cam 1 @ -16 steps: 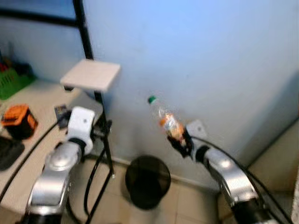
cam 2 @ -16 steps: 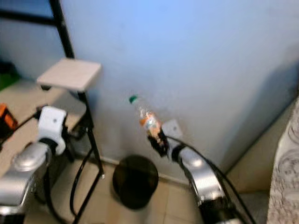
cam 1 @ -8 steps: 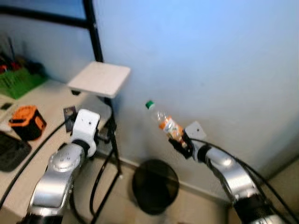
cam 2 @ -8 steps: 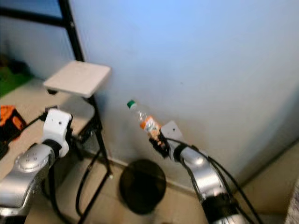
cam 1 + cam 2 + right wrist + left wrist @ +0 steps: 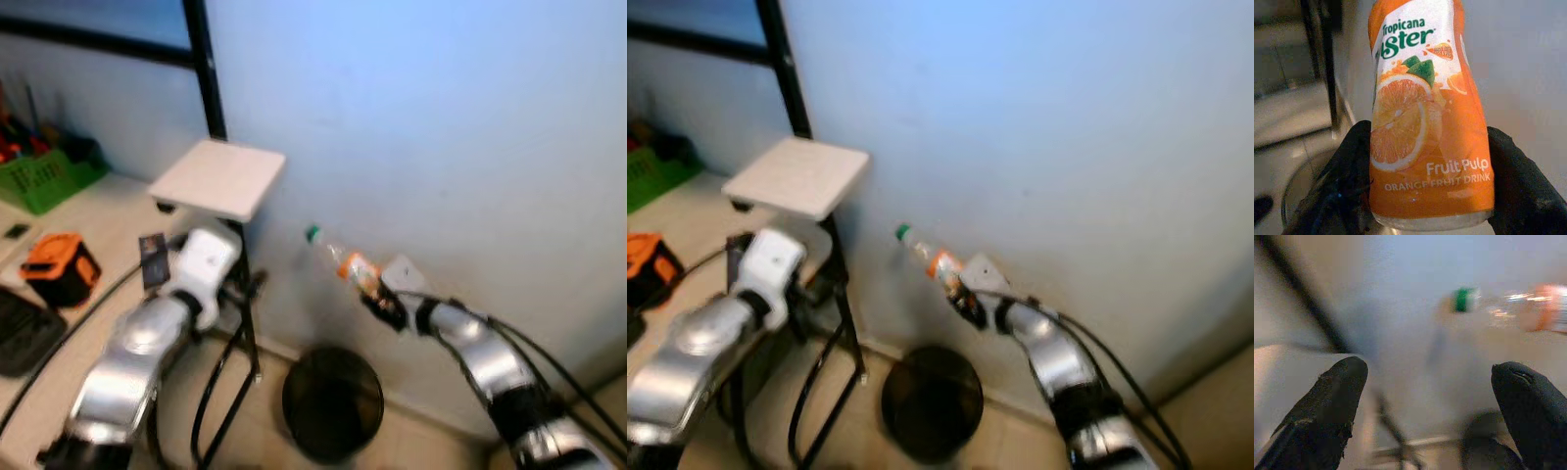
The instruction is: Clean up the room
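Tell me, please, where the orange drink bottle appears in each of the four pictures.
Left eye view: bottle right of centre, in the right gripper, above the black bin.
Right eye view: bottle near centre, above the bin.
Left wrist view: blurred, far side, green cap.
Right wrist view: label close up, between the fingers.
Shared landmark: the bin.

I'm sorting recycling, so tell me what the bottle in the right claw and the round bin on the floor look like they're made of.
The bottle in the right claw looks like clear plastic with a glossy printed orange label and a green screw cap. The bin is black with a dull finish; it could be plastic or metal mesh, the blurred view leaves that open.
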`<state>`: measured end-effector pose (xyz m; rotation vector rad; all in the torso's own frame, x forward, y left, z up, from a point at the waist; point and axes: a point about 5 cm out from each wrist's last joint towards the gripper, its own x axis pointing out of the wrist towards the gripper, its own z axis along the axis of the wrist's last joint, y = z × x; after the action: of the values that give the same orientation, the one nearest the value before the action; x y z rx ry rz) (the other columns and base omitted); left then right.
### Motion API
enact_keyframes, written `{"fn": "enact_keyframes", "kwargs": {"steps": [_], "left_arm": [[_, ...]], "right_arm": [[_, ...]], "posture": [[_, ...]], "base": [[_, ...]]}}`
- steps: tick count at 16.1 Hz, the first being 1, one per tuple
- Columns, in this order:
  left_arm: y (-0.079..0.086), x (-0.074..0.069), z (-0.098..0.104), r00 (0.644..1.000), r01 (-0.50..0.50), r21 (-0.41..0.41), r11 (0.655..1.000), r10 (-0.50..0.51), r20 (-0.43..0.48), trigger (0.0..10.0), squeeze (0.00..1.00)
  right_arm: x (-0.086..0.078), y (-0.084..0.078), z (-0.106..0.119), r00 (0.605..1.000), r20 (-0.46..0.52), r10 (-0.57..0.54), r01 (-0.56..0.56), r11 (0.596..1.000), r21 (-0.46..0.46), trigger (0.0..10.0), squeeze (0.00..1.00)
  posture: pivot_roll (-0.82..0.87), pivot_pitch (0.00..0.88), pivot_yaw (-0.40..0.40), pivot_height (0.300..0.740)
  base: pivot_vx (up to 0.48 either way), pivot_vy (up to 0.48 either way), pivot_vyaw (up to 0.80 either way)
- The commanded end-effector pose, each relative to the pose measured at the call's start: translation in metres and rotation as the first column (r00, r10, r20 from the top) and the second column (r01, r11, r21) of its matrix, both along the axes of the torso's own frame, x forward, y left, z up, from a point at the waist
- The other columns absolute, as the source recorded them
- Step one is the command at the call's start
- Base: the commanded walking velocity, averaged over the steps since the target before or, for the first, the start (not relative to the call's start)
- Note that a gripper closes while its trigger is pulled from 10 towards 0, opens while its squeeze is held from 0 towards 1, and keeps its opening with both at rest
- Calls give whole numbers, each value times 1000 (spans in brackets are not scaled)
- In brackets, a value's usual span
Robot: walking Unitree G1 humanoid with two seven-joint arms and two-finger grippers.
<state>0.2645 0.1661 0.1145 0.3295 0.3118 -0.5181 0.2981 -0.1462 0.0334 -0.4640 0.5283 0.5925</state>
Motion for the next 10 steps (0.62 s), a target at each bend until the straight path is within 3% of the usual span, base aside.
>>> {"fn": "enact_keyframes", "kwargs": {"steps": [1, 4, 7, 10], "left_arm": [[-1, -4, -1, 987, 155, 47, 987, -153, -38, 10000, 0], [-2, -14, -5, 936, 342, 75, 937, -332, -120, 10000, 0], [3, -28, -11, 826, 527, 74, 847, -490, -277, 10000, 0], [8, -28, -10, 790, 575, 81, 814, -527, -315, 10000, 0]], "right_arm": [[3, 5, -6, 999, -31, 40, -41, 998, -56, 10000, 0], [3, 8, -17, 994, -83, 69, -79, 989, -125, 10000, 0], [3, 16, -28, 987, -155, 43, -65, 988, -141, 10000, 0], [2, 20, -34, 984, -177, 19, -56, 977, -205, 10000, 0]], "posture": [[2, 0, -13, 740], [5, 0, -22, 740], [9, 0, -29, 740], [12, 0, -32, 740]], "base": [[0, 0, 0], [0, 0, 0], [0, 0, 0], [0, 0, 0]]}}
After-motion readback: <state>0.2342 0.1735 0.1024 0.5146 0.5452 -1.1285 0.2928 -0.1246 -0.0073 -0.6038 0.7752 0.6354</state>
